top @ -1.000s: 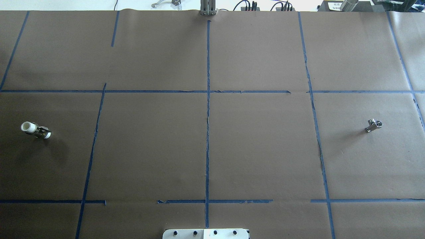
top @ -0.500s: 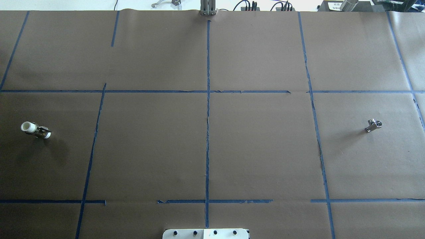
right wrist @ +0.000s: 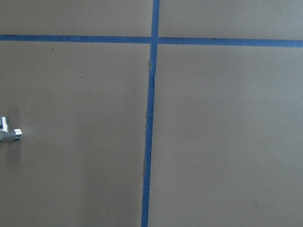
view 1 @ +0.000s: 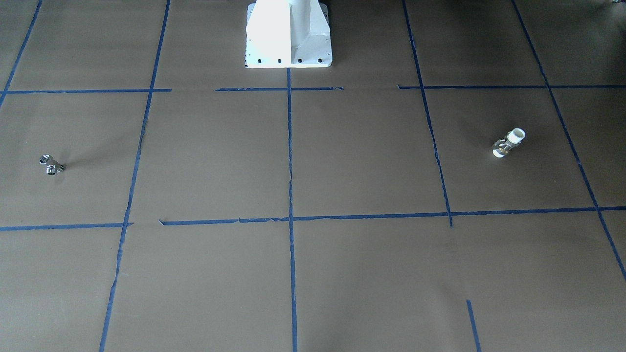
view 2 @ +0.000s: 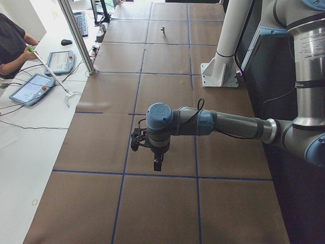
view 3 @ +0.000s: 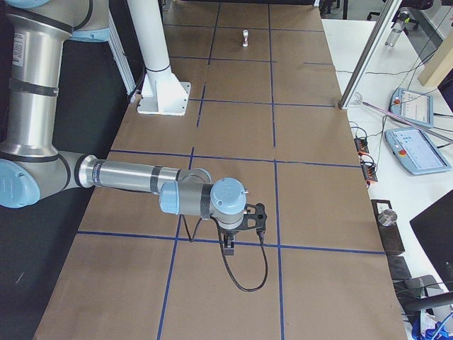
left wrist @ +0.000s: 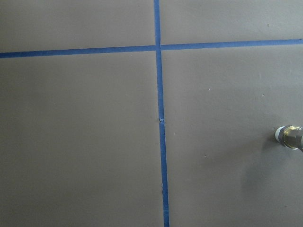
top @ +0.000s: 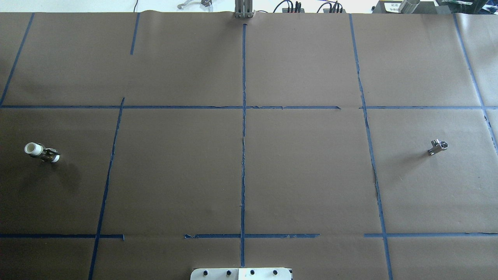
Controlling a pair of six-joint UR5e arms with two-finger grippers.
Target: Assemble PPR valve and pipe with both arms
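The PPR valve (top: 42, 152), with white ends and a metal middle, lies on the brown paper at the robot's far left. It also shows in the front view (view 1: 508, 143), at the left wrist view's right edge (left wrist: 289, 137) and far off in the exterior right view (view 3: 245, 37). The chrome pipe (top: 437, 147) lies at the far right, and also shows in three other views (view 1: 51, 165) (right wrist: 8, 132) (view 2: 163, 29). The left gripper (view 2: 158, 165) and the right gripper (view 3: 230, 246) hang above the table in side views only. I cannot tell whether they are open or shut.
The white pedestal base (view 1: 288, 34) stands at the robot's table edge. Blue tape lines (top: 243, 155) grid the brown paper. Beyond the far edge is a white bench with tablets (view 2: 30, 89), an aluminium post (view 2: 76, 35) and a seated operator (view 2: 12, 40).
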